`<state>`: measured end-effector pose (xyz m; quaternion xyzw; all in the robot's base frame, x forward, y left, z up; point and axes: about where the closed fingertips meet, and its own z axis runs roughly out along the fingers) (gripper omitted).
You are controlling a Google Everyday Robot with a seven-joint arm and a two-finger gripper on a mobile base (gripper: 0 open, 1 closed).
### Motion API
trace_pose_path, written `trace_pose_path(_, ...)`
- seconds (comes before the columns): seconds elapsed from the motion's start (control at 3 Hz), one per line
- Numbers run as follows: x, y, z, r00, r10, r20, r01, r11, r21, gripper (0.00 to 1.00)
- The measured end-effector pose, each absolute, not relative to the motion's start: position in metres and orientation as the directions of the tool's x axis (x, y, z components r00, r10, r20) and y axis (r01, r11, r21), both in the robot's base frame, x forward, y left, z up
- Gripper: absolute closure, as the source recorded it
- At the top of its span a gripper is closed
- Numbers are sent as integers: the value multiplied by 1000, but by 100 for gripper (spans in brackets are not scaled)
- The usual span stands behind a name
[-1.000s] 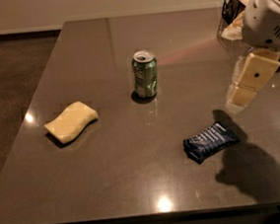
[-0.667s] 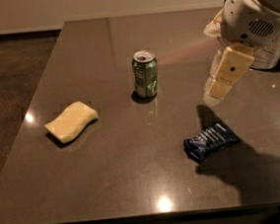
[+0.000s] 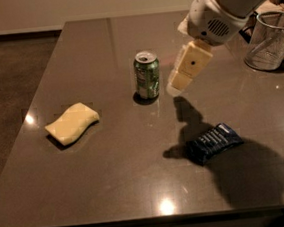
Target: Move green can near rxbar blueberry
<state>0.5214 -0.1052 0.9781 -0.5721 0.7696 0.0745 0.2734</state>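
Observation:
The green can (image 3: 147, 76) stands upright near the middle of the dark table, silver top with pull tab showing. The rxbar blueberry (image 3: 213, 143), a dark blue wrapper with pale lettering, lies flat to the right front of the can, well apart from it. My gripper (image 3: 176, 88) hangs from the white arm at the upper right, its pale tip pointing down and left, just right of the can and above the table. It holds nothing.
A pale yellow wavy sponge (image 3: 72, 123) lies at the left. A wire mesh cup (image 3: 270, 40) stands at the right rear edge. The table's front edge (image 3: 142, 220) runs along the bottom; floor lies beyond the left edge.
The arm has swung left and down, bringing the gripper from the right side of the table to just right of the can. Can, bar and sponge have not moved.

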Motion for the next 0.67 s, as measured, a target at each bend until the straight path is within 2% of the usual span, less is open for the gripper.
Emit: trace_pose_path(0.67, 574, -53, 964, -202, -756, -623, -935, 339, -109, 0)
